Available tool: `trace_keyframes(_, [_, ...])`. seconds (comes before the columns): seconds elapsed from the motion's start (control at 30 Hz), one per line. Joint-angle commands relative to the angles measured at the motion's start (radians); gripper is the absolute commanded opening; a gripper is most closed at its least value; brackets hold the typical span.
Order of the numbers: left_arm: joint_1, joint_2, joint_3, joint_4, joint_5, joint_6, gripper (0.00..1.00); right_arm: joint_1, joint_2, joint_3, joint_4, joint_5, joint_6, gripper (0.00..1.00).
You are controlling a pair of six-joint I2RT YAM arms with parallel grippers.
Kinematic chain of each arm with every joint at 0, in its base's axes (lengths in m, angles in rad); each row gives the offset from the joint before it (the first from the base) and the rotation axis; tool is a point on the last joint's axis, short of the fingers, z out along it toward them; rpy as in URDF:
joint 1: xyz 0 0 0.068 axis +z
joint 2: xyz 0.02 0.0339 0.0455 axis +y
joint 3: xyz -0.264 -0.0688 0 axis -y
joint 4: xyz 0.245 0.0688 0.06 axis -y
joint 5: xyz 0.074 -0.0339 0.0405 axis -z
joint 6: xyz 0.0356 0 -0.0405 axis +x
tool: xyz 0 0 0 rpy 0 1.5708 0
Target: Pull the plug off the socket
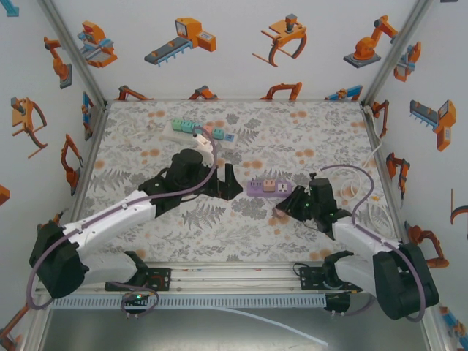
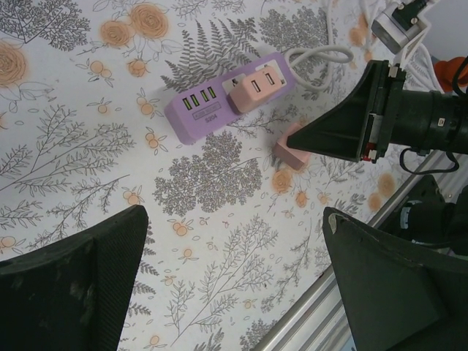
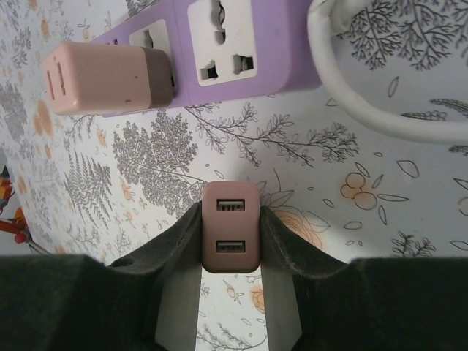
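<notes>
right gripper (image 3: 230, 213) clamping pink plug (image 3: 229, 245) between its fingers; plug sitting apart from purple socket strip (image 3: 281, 44) just ahead of tips | second plug (image 3: 102, 77) sitting in strip, ahead-left; white cable (image 3: 351, 102) ahead-right | left gripper (image 2: 234, 219) hanging wide open

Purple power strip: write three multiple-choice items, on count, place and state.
1. Pink plugs seated in the purple power strip: A none, B one, C three.
2. The two-port pink charger is: A in the right gripper, B in the strip, C under the strip.
3. The left gripper is: A open, B shut on nothing, C shut on the strip.
Answers: 1 B, one pink plug sits beside an empty socket. 2 A, gripper fingers pinch its sides. 3 A, its fingers stand wide apart.
</notes>
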Motion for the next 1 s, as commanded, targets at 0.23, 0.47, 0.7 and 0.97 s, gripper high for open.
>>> trace_keyframes(0.23, [-0.023, 0.067, 0.066, -0.026, -0.067, -0.015, 0.97, 0.015, -0.081, -0.001, -0.162, 0.141, -0.023, 0.56])
trace_keyframes(0.47, [-0.024, 0.141, 0.123, -0.023, -0.102, -0.045, 0.97, 0.016, -0.31, 0.124, -0.342, 0.21, -0.163, 0.72])
trace_keyframes(0.7, [-0.022, 0.187, 0.161, -0.009, -0.143, -0.088, 0.97, 0.016, -0.36, 0.285, -0.263, 0.169, -0.588, 0.71])
trace_keyframes(0.97, [0.013, 0.246, 0.207, -0.046, -0.177, -0.168, 0.97, 0.015, -0.161, 0.392, -0.261, -0.17, -1.453, 0.77])
